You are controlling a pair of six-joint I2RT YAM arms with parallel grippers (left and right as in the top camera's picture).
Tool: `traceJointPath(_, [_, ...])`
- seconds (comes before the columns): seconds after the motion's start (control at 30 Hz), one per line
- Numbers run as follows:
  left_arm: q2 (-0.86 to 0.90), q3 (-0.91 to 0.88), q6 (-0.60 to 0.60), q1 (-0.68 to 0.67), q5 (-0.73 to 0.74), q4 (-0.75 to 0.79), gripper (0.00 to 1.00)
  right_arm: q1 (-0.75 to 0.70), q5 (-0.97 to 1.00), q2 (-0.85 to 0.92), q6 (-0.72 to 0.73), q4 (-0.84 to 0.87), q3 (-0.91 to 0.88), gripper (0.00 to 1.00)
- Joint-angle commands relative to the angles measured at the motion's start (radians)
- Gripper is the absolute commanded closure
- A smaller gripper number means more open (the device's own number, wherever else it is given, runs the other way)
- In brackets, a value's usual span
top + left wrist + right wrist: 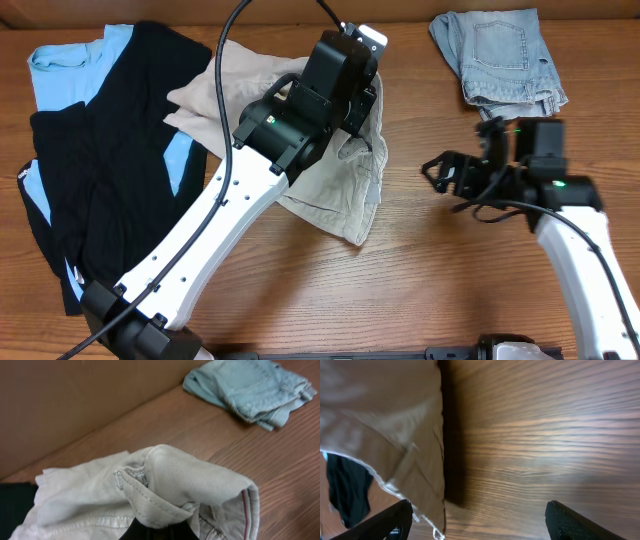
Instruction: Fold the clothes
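Khaki shorts (340, 195), one pair, hang over mid-table, pinched in the closed left gripper (160, 531). One black trousers (120, 170) overlaps one blue shirt (70, 60); one denim shorts (500, 55) lies apart. The right gripper (438, 172) gapes wide, empty.

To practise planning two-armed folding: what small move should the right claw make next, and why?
Probably ease left to the free edge of the khaki shorts. The right claw hangs open over bare table beside them; the left claw is shut on a bunched fold, so a second grip seems needed.
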Motion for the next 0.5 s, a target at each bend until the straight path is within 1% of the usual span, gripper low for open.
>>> traceJointPath(0.0, [-0.004,0.033,0.019,-0.004,0.018,0.04,0.96,0.075,-0.025,0.053,-0.002,0.061,-0.045,0.12])
traceJointPath(0.1, [-0.005,0.033,0.019,-0.003,0.017,0.055,0.96,0.152,-0.027,0.113,-0.002,0.143,-0.069,0.12])
traceJointPath(0.27, [-0.005,0.033,0.019,-0.003,0.017,0.068,0.96,0.261,-0.027,0.201,-0.002,0.224,-0.072,0.11])
traceJointPath(0.37, [-0.005,0.033,0.019,-0.003,0.006,0.068,0.96,0.305,-0.009,0.23,-0.002,0.256,-0.072,0.12])
traceJointPath(0.47, [-0.005,0.033,0.019,0.001,-0.004,0.071,0.96,0.328,0.028,0.246,-0.001,0.269,-0.072,0.15])
